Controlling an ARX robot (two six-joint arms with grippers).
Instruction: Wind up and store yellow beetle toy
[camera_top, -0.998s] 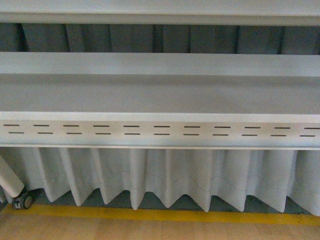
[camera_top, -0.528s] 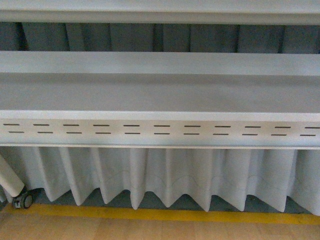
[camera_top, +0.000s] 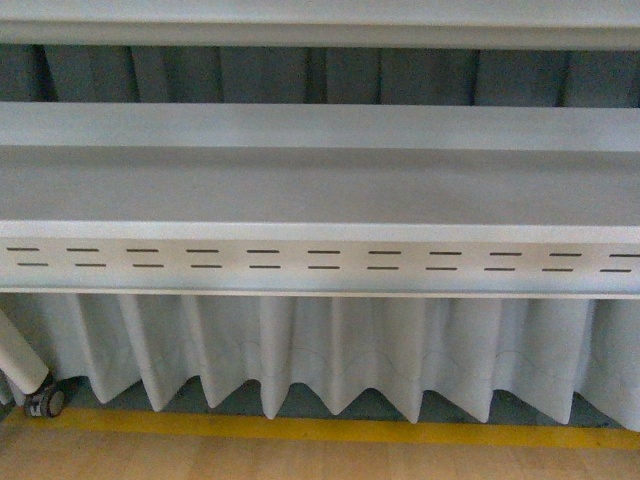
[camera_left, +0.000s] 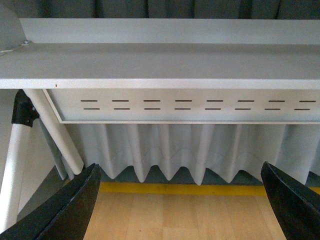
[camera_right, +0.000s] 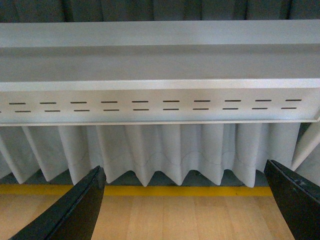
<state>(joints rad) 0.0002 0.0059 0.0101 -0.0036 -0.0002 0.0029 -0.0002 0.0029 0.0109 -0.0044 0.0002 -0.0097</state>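
The yellow beetle toy is out of view in every frame. My left gripper (camera_left: 180, 210) is open and empty; its two black fingers stand wide apart over the wooden floor, facing a grey shelf unit (camera_left: 165, 65). My right gripper (camera_right: 185, 210) is open and empty too, its black fingers wide apart over the floor, facing the same shelf (camera_right: 160, 65). Neither gripper shows in the front view.
The grey shelf (camera_top: 320, 185) has a slotted front panel (camera_top: 320, 260) and another shelf above it. A white pleated curtain (camera_top: 330, 350) hangs beneath. A yellow floor stripe (camera_top: 320, 430) runs along the wooden floor. A white leg with a caster (camera_top: 45, 400) stands at the left.
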